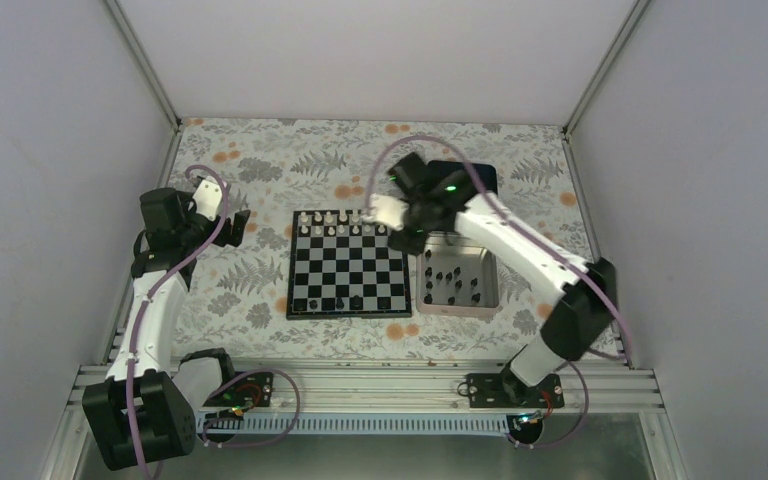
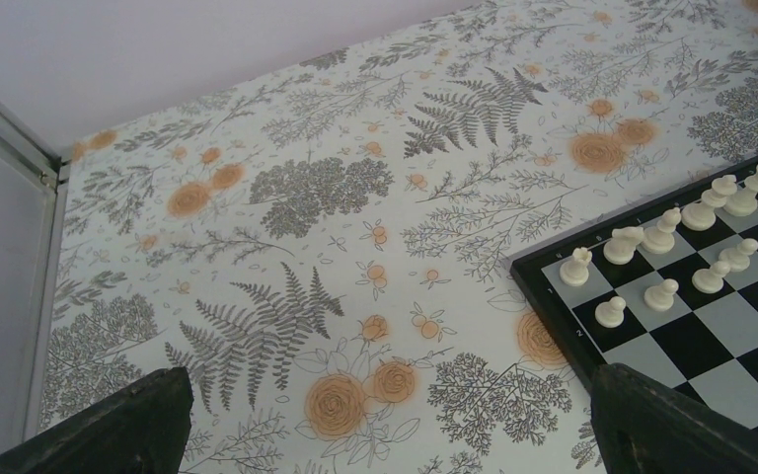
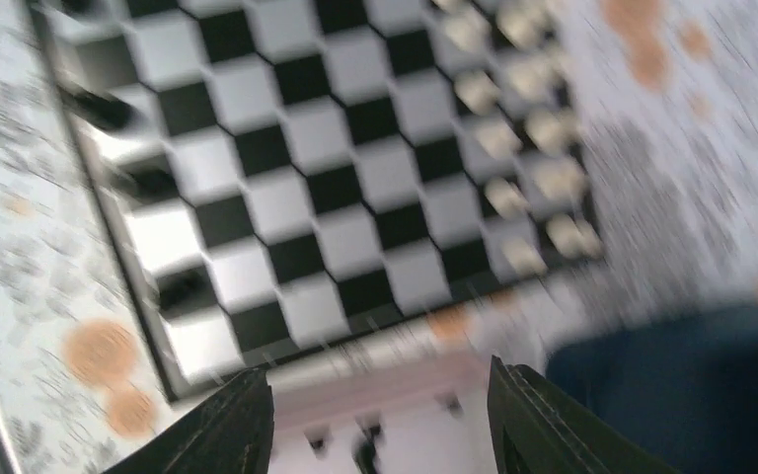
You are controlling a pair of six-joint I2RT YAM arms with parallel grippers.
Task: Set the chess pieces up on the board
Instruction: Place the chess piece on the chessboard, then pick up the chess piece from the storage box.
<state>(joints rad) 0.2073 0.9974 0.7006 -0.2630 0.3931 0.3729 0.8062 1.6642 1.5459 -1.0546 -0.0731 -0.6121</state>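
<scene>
My right end effector [image 3: 380,395], released and empty, hangs over the far end of the silver tray [image 1: 458,311], right of the board [image 1: 348,262] at the middle of the desk [image 1: 260,160], because most black chess pieces [image 1: 453,282] sit there for picking, while my left end effector [image 2: 385,415], also released, hangs clear near the left edge.

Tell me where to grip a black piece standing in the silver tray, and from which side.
Come straight down and pinch a black piece by its upper part. The pieces look upright in the silver tray, whose raised walls and close neighbours would likely block a sideways approach. The open right gripper is nearest.
</scene>
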